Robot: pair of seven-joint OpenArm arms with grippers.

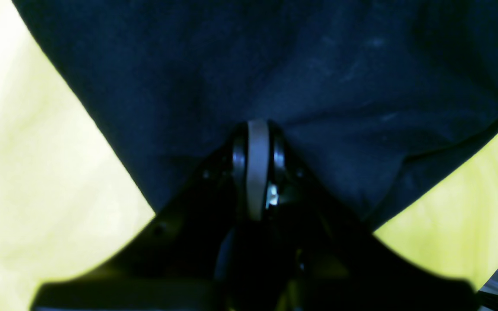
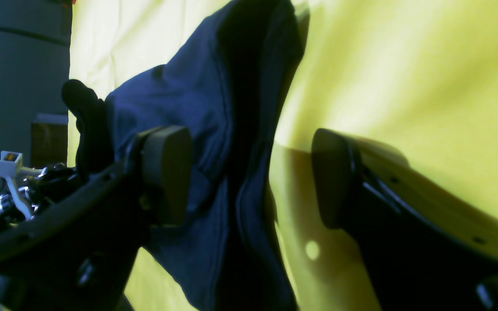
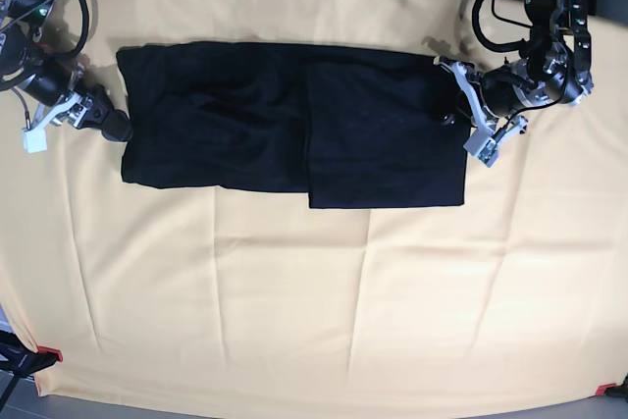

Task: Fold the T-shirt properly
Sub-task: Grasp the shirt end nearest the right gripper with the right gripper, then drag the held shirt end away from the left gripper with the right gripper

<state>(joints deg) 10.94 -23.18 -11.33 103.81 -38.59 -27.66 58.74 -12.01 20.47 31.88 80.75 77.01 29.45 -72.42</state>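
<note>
Black cotton, the T-shirt (image 3: 294, 125) lies flat across the far half of the yellow-covered surface (image 3: 314, 291), one end folded over so a doubled panel sits on the base view's right. The left gripper (image 1: 257, 142) is clenched at that folded end; whether its tips touch or pinch fabric cannot be told. The right gripper (image 2: 249, 177) stands released at the opposite end, a bunched fold between its spread jaws.
</note>
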